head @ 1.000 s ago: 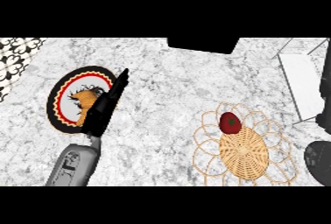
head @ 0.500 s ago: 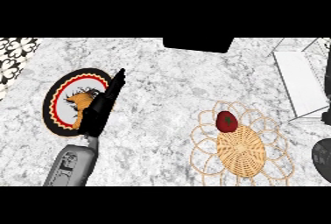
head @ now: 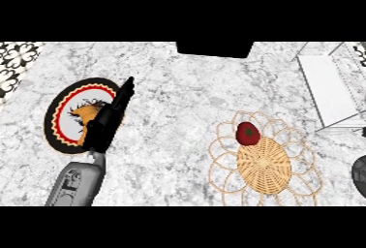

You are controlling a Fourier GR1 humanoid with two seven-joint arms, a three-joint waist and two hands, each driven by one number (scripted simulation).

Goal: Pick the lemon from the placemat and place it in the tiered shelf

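Lemon [head: 83, 115] lies on the round red-rimmed placemat [head: 60, 104], partly hidden by the left hand [head: 109, 118], whose fingers are straight and hold nothing. The right hand [head: 359, 172] shows only at the right edge, so I cannot tell its state. Tiered shelf [head: 330, 89] stands well apart, far right.

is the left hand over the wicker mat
No, the left hand is over the round red-rimmed placemat; the wicker mat lies to its right.
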